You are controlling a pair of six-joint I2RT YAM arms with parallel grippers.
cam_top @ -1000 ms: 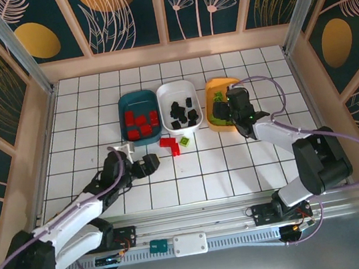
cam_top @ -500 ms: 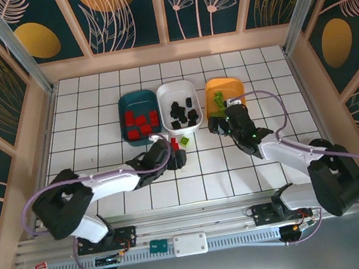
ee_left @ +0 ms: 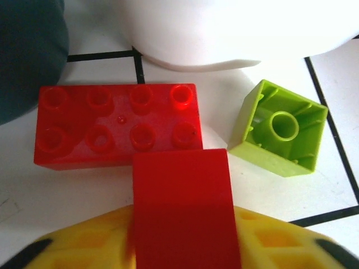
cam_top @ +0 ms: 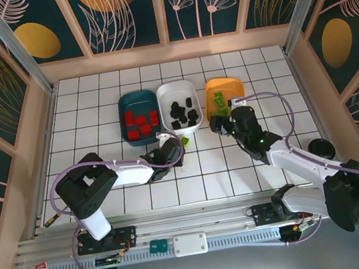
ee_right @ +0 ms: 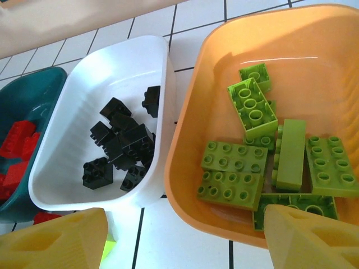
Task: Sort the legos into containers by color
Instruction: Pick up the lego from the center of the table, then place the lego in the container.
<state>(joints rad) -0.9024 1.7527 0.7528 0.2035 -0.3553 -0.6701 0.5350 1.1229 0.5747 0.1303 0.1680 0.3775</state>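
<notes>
Between the yellow fingers of my left gripper (ee_left: 182,246) sits a red lego (ee_left: 182,196), and the gripper is shut on it just below the white tray (ee_left: 235,33). A second red lego (ee_left: 115,126) lies studs up against it. A lime-green lego (ee_left: 279,134) lies upside down to the right on the table. My right gripper (ee_right: 185,246) hangs open and holds nothing above the near rim of the orange tray (ee_right: 190,112), which holds several green legos (ee_right: 241,168). Black legos (ee_right: 120,140) fill the white tray (ee_right: 112,61). Red legos (cam_top: 139,123) lie in the teal tray (cam_top: 123,102).
The three trays stand side by side at mid-table, teal left, white (cam_top: 163,93) middle, orange (cam_top: 216,85) right. Raised wooden walls (cam_top: 47,107) border the tiled table. Open tiles lie in front of the trays on both sides of the arms.
My left arm swung right from the table's left side to the red legos and closed on one. My right gripper drew back from over the orange tray toward its near rim.
</notes>
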